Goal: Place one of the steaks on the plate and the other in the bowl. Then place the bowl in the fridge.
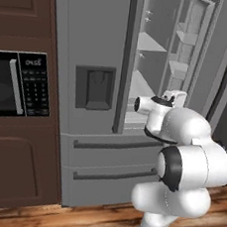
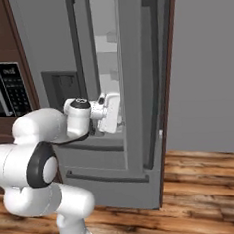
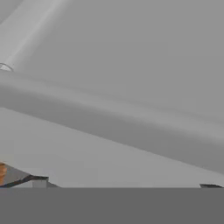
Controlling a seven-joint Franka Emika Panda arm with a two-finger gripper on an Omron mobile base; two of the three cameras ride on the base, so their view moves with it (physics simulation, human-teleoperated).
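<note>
At the centre of the left base frame we saw the gripper [image 1: 179, 98] reaching into the fridge [image 1: 101, 44], whose right door stood ajar. Its fingers [image 3: 211, 186] were spread wide, gripping nothing. An orange-tan edge, the wooden floor, sat at the hand frame's lower left.

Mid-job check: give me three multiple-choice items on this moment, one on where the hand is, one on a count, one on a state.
1. The gripper reaches into:
A. the microwave
B. the fridge
C. a lower drawer

2. Lower drawers on the fridge front:
A. one
B. two
C. four

3. The fridge's right door is:
A. open
B. shut
C. removed

Answers: 1 B, both base views show the hand inside the lit compartment. 2 B, two handled drawers are stacked below the doors. 3 A, shelves show past the swung-out door.
</note>
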